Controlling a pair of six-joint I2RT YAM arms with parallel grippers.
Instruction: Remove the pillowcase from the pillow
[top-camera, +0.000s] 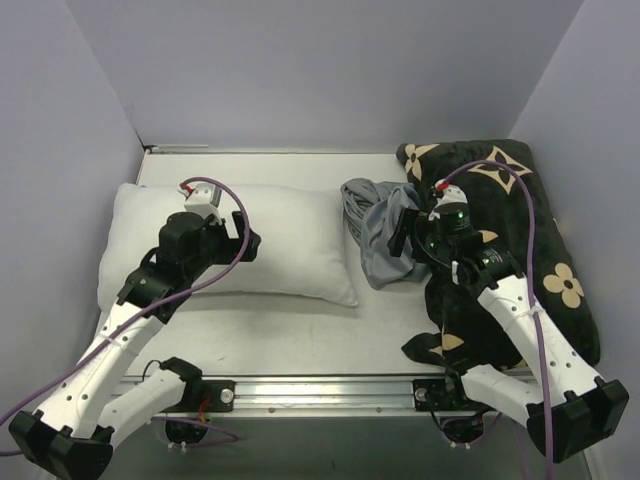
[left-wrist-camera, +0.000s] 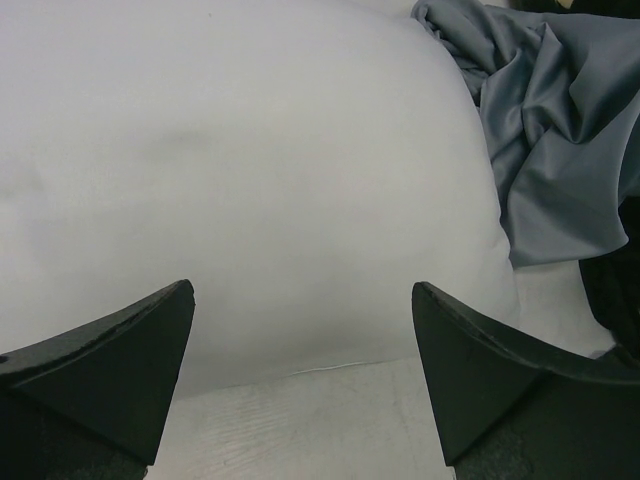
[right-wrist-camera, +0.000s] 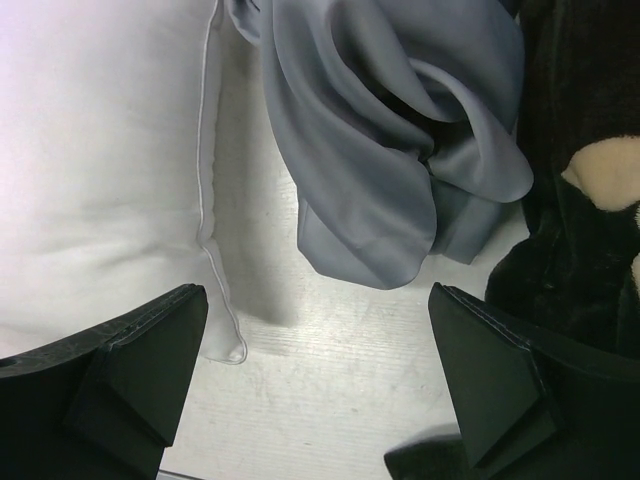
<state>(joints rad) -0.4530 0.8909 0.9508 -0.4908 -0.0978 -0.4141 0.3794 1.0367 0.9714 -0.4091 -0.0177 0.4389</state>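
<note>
The white pillow (top-camera: 270, 235) lies bare on the left half of the table; it also shows in the left wrist view (left-wrist-camera: 250, 170) and the right wrist view (right-wrist-camera: 90, 170). The blue-grey pillowcase (top-camera: 380, 235) lies crumpled in a heap to the pillow's right, off the pillow, also in the left wrist view (left-wrist-camera: 560, 120) and the right wrist view (right-wrist-camera: 400, 130). My left gripper (top-camera: 245, 245) hovers open and empty over the pillow's near edge (left-wrist-camera: 305, 330). My right gripper (top-camera: 405, 232) is open and empty just above the pillowcase heap (right-wrist-camera: 320, 340).
A black cushion with tan flower motifs (top-camera: 520, 230) fills the right side of the table, under my right arm. The bare white tabletop (top-camera: 300, 335) shows in front of the pillow. Grey walls stand close on the left, back and right.
</note>
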